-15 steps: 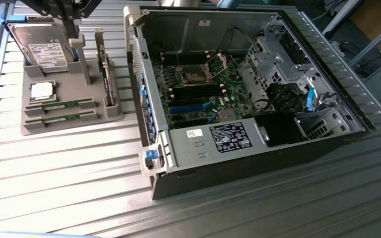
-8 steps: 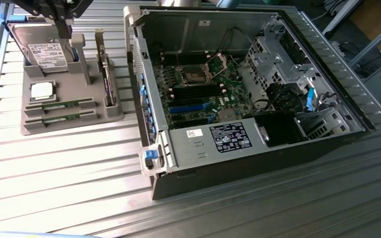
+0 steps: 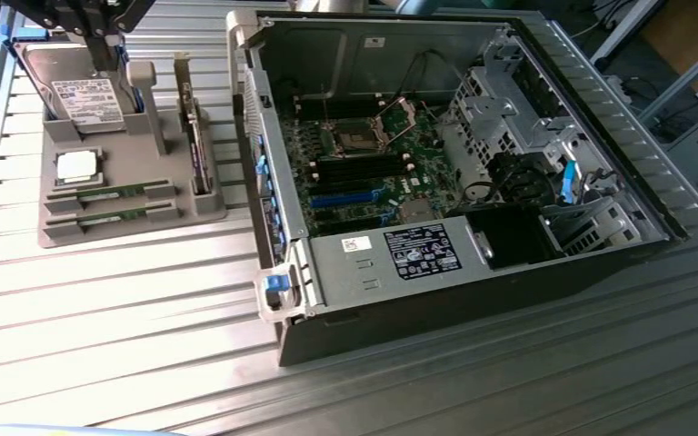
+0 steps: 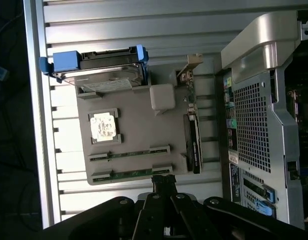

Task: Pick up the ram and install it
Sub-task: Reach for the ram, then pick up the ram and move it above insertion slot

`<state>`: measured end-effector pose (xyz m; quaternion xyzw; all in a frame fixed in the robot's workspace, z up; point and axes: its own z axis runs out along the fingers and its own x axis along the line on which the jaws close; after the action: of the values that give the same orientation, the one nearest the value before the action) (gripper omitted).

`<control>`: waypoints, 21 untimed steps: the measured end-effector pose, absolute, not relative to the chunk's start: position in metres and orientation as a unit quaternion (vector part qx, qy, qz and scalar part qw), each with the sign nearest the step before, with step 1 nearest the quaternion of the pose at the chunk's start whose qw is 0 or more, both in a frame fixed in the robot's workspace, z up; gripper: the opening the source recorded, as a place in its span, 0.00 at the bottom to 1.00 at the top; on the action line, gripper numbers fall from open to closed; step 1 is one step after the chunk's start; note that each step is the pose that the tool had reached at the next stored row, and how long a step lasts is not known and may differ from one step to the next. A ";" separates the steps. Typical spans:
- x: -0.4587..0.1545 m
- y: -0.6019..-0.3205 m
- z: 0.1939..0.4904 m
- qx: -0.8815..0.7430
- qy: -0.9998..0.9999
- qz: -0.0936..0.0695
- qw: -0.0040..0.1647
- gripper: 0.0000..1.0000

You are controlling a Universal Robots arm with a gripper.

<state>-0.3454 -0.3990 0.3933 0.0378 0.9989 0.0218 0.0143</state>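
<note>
While shut tight and empty, note gripper (image 4: pixel 163 181) high above gray holder (image 4: pixel 139 125); locate nearest ram (image 4: pixel 131 174) flat in its slot, well below fingertips (image 4: pixel 158 183), untouched.

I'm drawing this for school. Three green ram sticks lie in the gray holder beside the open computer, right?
Not three, but two: one ram stick and a second ram stick lie in the gray holder beside the open computer. The exterior view shows it.
</note>
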 end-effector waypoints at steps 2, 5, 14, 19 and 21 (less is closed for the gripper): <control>-0.345 -0.399 0.393 0.038 0.999 0.022 0.014 0.10; -0.346 -0.399 0.393 0.038 0.999 0.022 0.014 0.10; -0.346 -0.418 0.393 0.038 0.999 0.022 0.014 0.10; -0.346 -0.418 0.393 0.038 0.999 0.022 0.014 0.10; -0.346 -0.418 0.393 0.037 0.999 0.022 0.014 0.10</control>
<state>-0.3456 -0.4176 0.3933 0.0374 0.9990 0.0218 0.0143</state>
